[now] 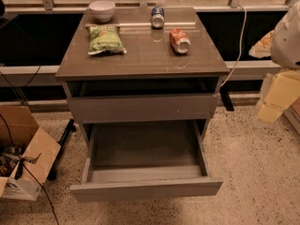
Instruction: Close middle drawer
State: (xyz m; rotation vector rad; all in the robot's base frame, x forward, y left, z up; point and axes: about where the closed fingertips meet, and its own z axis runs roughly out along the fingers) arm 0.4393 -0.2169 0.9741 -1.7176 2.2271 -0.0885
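Observation:
The middle drawer (145, 188) is pulled far out of the grey-brown cabinet (140, 55). It is wide and shallow, with a plain flat front strip, low side walls and a bare grey inside. Above it the taller grey front panel (140, 108) sits nearly flush with the cabinet. My white arm (287, 41) enters at the right edge. The pale gripper (274, 102) hangs below it, to the right of the cabinet and apart from the drawer.
On the cabinet top lie a green chip bag (106, 39), a white bowl (102, 10), a blue can (158, 17) and a red can (180, 41). An open cardboard box (23, 158) and cables sit on the floor at left. A white cable (240, 41) hangs at right.

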